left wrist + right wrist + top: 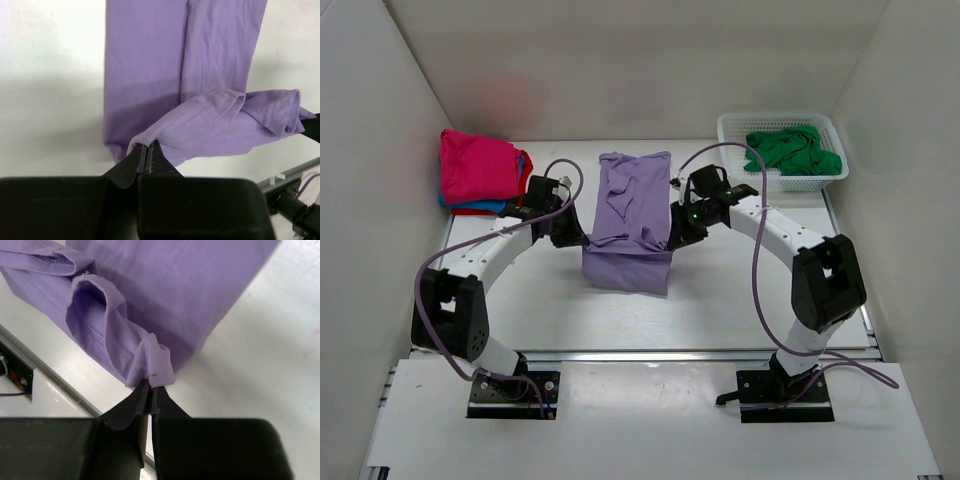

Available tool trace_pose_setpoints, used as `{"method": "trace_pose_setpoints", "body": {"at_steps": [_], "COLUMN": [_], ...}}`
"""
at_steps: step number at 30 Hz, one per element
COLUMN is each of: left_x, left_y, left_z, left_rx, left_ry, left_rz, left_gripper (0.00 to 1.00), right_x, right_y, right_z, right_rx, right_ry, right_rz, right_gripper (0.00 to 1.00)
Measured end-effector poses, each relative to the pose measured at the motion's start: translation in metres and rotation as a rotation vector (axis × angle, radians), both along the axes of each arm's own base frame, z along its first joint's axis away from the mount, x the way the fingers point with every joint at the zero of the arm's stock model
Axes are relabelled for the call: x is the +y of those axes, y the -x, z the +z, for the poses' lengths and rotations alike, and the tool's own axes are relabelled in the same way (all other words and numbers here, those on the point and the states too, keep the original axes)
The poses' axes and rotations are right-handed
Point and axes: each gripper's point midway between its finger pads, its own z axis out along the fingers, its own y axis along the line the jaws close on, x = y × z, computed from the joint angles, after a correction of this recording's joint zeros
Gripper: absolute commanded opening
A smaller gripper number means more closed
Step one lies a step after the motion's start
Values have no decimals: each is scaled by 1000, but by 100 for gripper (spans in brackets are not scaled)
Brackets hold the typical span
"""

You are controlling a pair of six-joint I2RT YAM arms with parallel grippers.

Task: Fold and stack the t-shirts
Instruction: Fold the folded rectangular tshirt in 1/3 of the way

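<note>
left wrist: left gripper point(148, 151) and right gripper point(150, 391) both clamped tight on the lilac t-shirt point(150, 55), thin bites that could slip mid-fold.

1. The lilac t-shirt point(630, 215), raised between the left gripper point(148, 150) and right gripper point(151, 390), bars the table's middle.
2. A folded stack point(480, 172) fills the far-left corner.
3. The white basket point(790, 182) holding a green shirt point(795, 150) fills the far-right corner.
4. Bare table point(720, 300) lies open nearside, and between shirt and basket.
</note>
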Motion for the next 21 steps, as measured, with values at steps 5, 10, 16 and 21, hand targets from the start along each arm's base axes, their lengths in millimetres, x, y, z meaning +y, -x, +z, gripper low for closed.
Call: {"method": "trace_pose_setpoints", "body": {"at_steps": [5,10,16,21], "left_x": [-4,-11,-15,-15], "left_y": [-26,-50,-82,-104], "left_z": [-6,-12,-19,-34], "left_rx": [-13,-22,-45,-40], "left_ry": [9,23,36,41], "left_rz": [-6,-15,-8,8], "left_gripper": [0,0,0,16], "right_x": [2,1,-5,-10], "right_y": [-26,-60,-97,-121], "right_z": [-11,-7,-7,-31], "right_rx": [0,-32,-70,-55], "right_ry": [23,46,65,92], "right_rz": [10,6,-4,-18], "right_gripper": [1,0,0,12]}}
